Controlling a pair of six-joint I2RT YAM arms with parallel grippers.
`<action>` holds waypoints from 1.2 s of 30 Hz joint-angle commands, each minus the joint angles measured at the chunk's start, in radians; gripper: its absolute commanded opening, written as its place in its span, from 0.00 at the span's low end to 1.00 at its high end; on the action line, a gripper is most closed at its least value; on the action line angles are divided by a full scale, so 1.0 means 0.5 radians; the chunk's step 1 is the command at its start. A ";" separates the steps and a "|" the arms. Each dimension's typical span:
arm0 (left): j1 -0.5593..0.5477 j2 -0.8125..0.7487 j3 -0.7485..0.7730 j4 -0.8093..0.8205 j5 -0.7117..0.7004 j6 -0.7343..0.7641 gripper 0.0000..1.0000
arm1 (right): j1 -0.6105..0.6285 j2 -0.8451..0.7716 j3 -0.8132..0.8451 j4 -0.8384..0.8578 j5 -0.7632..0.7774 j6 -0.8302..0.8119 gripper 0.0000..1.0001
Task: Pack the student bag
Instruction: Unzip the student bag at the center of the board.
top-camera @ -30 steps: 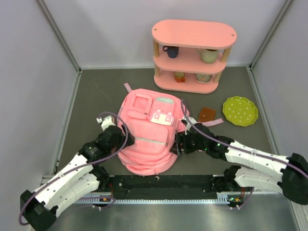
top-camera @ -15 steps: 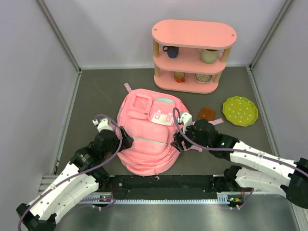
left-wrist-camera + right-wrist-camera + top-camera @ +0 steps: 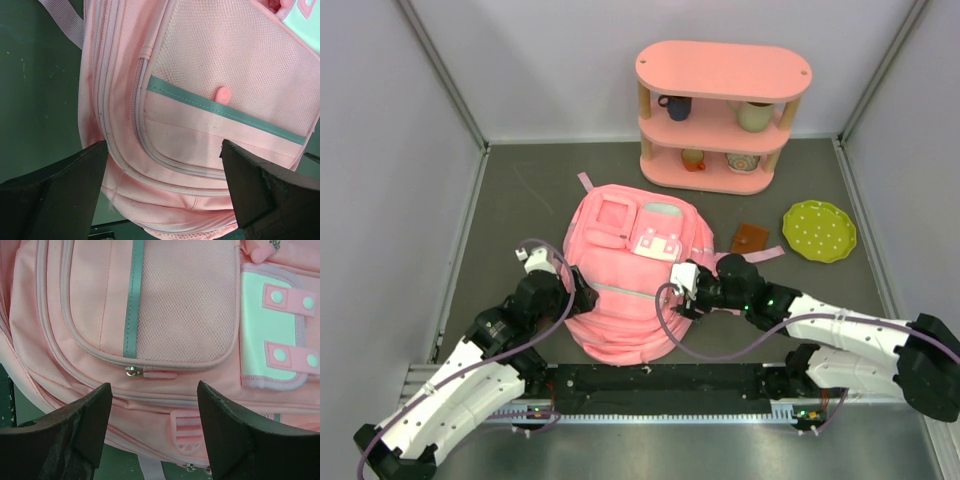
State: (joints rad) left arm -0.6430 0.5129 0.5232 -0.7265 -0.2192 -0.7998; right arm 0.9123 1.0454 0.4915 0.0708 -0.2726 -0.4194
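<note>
Left gripper [image 3: 162, 175]: the jaws are spread wide and nothing is held between them; contact with the fabric cannot be told.
Right gripper [image 3: 152, 400]: the jaws are parted and nothing is clamped.
Student bag [image 3: 630, 290]: it is laid flat on the table [image 3: 520, 200], front up, between the two grippers, with its rounded near edge closest to the arm bases.
Under the left gripper: the bag's side seams and a teal stripe [image 3: 225, 110] across a mesh pocket are seen, with a small pink tab [image 3: 222, 94] just above the stripe.
Under the right gripper: a metal zip pull [image 3: 132, 371] on the mesh pocket's seam is seen just ahead of the fingers; a pale green patch [image 3: 265, 347] with two pink snap straps lies ahead and to the right.
Beyond the right gripper: a brown flat item [image 3: 749, 238] is seen near, a green dotted plate [image 3: 819, 231] further out.
Far beyond both grippers: a pink shelf [image 3: 723, 115] carrying cups is seen.
</note>
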 commanded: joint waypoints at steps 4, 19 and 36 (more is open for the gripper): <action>0.004 -0.023 0.024 0.029 0.064 0.035 0.98 | 0.016 0.201 0.036 0.346 -0.206 -0.195 0.65; 0.004 -0.010 -0.031 0.100 0.138 0.041 0.98 | 0.013 0.416 0.177 0.193 -0.366 -0.263 0.41; 0.004 0.005 -0.071 0.164 0.147 0.013 0.98 | 0.050 0.318 0.183 0.015 -0.400 -0.060 0.00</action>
State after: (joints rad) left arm -0.6399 0.5133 0.5041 -0.7174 -0.1993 -0.7795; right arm 0.9096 1.2289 0.5411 0.0677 -0.4282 -0.5041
